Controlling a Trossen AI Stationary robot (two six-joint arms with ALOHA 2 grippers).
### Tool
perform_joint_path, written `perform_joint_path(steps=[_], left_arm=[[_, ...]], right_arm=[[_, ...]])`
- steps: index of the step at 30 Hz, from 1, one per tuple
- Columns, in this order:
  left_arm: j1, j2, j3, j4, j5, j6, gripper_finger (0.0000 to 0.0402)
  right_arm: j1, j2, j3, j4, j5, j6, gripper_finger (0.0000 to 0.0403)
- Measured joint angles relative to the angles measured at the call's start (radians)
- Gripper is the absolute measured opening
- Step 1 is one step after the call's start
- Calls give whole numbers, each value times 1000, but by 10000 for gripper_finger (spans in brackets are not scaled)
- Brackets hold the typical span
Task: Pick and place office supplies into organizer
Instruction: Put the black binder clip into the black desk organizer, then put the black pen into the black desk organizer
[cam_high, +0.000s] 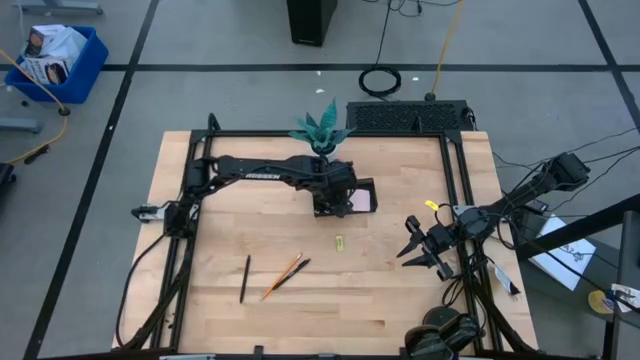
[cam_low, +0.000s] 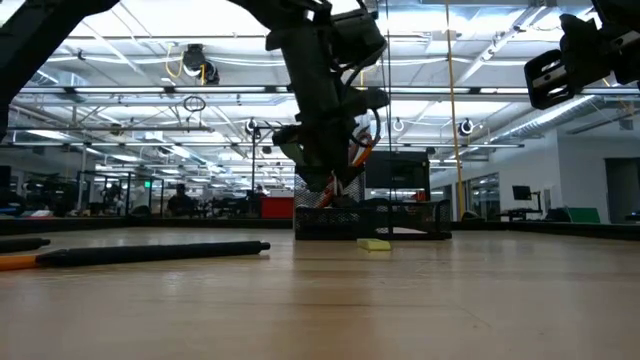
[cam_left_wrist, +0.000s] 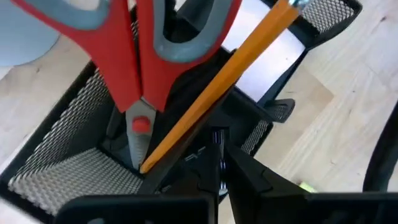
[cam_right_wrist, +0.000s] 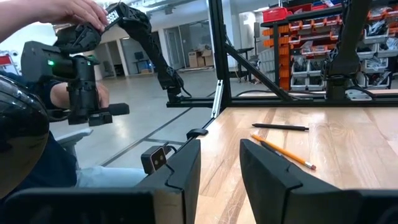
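My wooden table (cam_high: 250, 310) fills the middle of the high view, with a black frame around its edge. My left arm stretches from the left side toward the upper centre, and my left gripper (cam_high: 333, 195) hangs over the organizer (cam_high: 352, 198), a black mesh tray sitting just below the white pot with the teal plant (cam_high: 320, 128). In my left wrist view I look down into its taller mesh compartment: the red-handled scissors (cam_left_wrist: 140, 68) stand in it, blades down, and an orange pencil (cam_left_wrist: 217, 84) leans across it from the upper right of that frame down to the bottom centre, its lower end just above my dark fingers (cam_left_wrist: 249, 177). Those fingers are nearly shut. A patch of pink pad (cam_high: 361, 200) shows in the lower compartment, to the right in the high view. My right gripper (cam_high: 425, 250) waits at the right side of the table, clear of everything, its fingers spread apart with a plain gap showing between them in the right wrist view. At lower centre-left of the high view a black pen (cam_high: 245, 278) lies alone; to its right another orange pencil (cam_high: 281, 277) and a second pen (cam_high: 297, 268) lie touching. A small yellow-green clip (cam_high: 339, 241) lies below the organizer.
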Motion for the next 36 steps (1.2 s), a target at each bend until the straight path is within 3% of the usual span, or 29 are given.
perform_joint_path(steps=[7,18,23,32,36], left_arm=[[5,-3,0,7,-12,-36,10],[11,10,0,16,-17,-34,143],[11,10,0,38,-14,-37,180],[-39,6,0,13,65,-20,187],[-79,-5,0,-34,69,87,187]], right_arm=[[0,0,0,0,0,0,102],[0,0,0,0,0,0,102],[0,0,0,0,0,0,102],[0,0,0,0,0,0,102],[0,0,0,0,0,0,102]])
